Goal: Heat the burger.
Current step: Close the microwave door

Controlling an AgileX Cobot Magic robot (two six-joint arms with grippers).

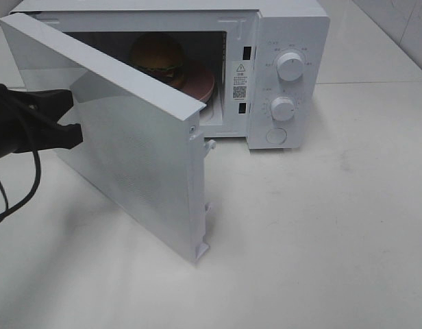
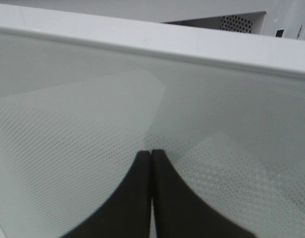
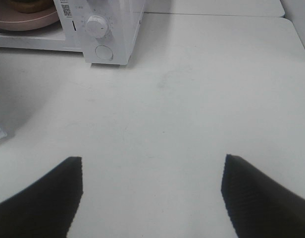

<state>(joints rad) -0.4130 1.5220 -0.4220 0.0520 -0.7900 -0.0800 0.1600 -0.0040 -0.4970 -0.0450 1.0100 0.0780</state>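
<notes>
The burger (image 1: pixel 156 56) sits on a pink plate (image 1: pixel 201 86) inside the white microwave (image 1: pixel 293 41), whose door (image 1: pixel 129 137) stands swung out toward the front. From the left, my left gripper (image 1: pixel 75 133) comes in with its tips against the door's outer face. In the left wrist view this gripper (image 2: pixel 151 154) is shut with nothing between the fingers, and the door panel (image 2: pixel 93 124) fills the picture. My right gripper (image 3: pixel 151 158) is open and empty over the bare table, well back from the microwave (image 3: pixel 110 29). A sliver of burger (image 3: pixel 28 5) and plate (image 3: pixel 24 21) shows there.
Two dials (image 1: pixel 290 66) (image 1: pixel 282 108) and a round button (image 1: pixel 275 136) are on the microwave's right panel. The white table (image 1: pixel 320 226) stretches out in front and to the right. A black cable (image 1: pixel 22 192) hangs from the left arm.
</notes>
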